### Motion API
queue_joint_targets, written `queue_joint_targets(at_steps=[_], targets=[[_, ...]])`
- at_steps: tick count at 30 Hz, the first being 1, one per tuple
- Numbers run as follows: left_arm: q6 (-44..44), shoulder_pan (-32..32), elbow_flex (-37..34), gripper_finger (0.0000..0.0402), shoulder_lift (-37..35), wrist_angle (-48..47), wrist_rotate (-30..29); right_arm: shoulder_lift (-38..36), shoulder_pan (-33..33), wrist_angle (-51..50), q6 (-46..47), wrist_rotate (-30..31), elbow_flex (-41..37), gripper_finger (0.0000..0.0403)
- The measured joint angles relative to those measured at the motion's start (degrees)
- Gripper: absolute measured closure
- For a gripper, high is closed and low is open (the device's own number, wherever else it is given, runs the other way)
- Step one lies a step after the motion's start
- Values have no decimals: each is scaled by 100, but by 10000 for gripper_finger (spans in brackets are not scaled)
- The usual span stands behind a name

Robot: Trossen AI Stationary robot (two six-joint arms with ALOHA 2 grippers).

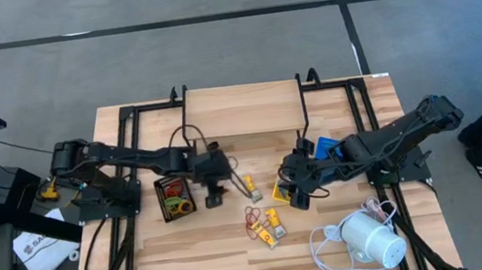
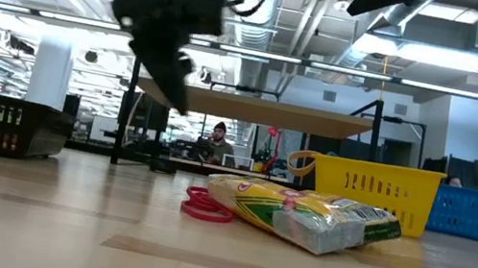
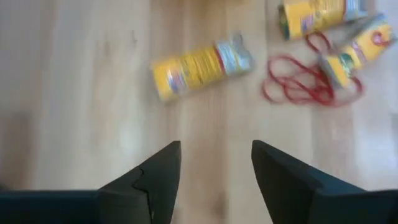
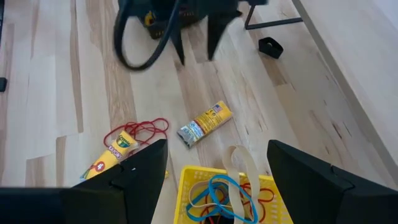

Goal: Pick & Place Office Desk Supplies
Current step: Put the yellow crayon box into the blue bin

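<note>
High view: pale wood table (image 1: 236,246) on grey floor; three yellow packets (image 1: 269,228); left gripper (image 1: 214,194), right gripper (image 1: 297,198) empty.
Low view: open-plan room; red bands (image 2: 207,206) beside packet.
Wrist views: fingers (image 3: 158,174) parted on both; yellow tray (image 4: 224,194) holds bands.

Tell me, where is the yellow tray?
In the high view the yellow tray sits on the table's right half, under the right gripper. The right wrist view shows coloured rubber bands inside it.

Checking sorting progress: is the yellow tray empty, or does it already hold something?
Not empty. The yellow tray holds rubber bands, blue and red loops, seen in the right wrist view.
</note>
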Motion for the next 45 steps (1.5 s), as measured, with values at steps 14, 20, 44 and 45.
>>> queue_joint_targets(at_steps=[14, 20, 44, 45], targets=[[2964, -86, 1614, 204, 1701, -958, -386, 0, -17, -43, 151, -102, 0, 129], [3311, -141, 1796, 185, 1733, -694, -511, 0, -17, -136, 152, -155, 0, 129], [4901, -254, 1927, 183, 2501, -28, -1056, 0, 25, -226, 503, -178, 2, 129], [4956, -254, 1930, 183, 2501, -14, -1057, 0, 25, -226, 503, -178, 2, 129]])
